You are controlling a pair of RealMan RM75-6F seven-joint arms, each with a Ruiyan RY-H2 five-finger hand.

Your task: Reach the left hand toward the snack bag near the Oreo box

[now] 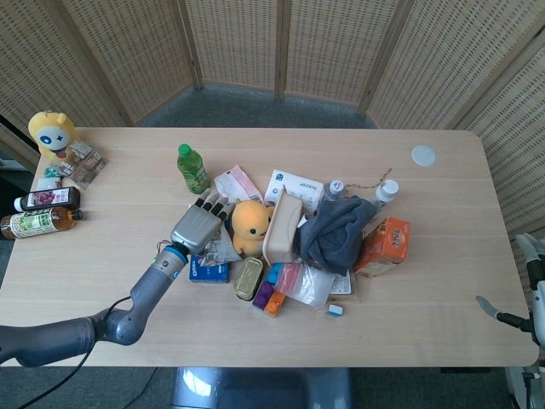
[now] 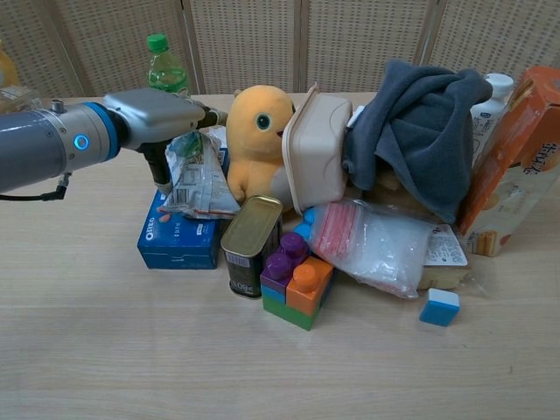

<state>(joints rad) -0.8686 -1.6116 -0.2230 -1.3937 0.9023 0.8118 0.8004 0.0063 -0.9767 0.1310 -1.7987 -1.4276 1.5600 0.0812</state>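
The crinkled silver-green snack bag (image 2: pixel 199 179) lies on top of the blue Oreo box (image 2: pixel 179 238), left of the clutter pile. My left hand (image 2: pixel 157 112) hovers right over the bag's top, fingers stretched forward and thumb hanging down at the bag's left side, touching or nearly touching it. From the head view, the left hand (image 1: pixel 197 227) covers most of the bag (image 1: pixel 220 251), and only a strip of the Oreo box (image 1: pixel 209 271) shows below it. My right hand (image 1: pixel 535 290) sits at the table's far right edge, empty and partly cut off.
A green bottle (image 1: pixel 192 169) stands just behind the hand. The yellow plush (image 1: pixel 249 226), a tin can (image 1: pixel 248 279), toy blocks (image 2: pixel 297 284), a beige container (image 1: pixel 281 228) and a grey cloth (image 1: pixel 336 230) crowd the bag's right side. Bottles (image 1: pixel 38 213) lie far left.
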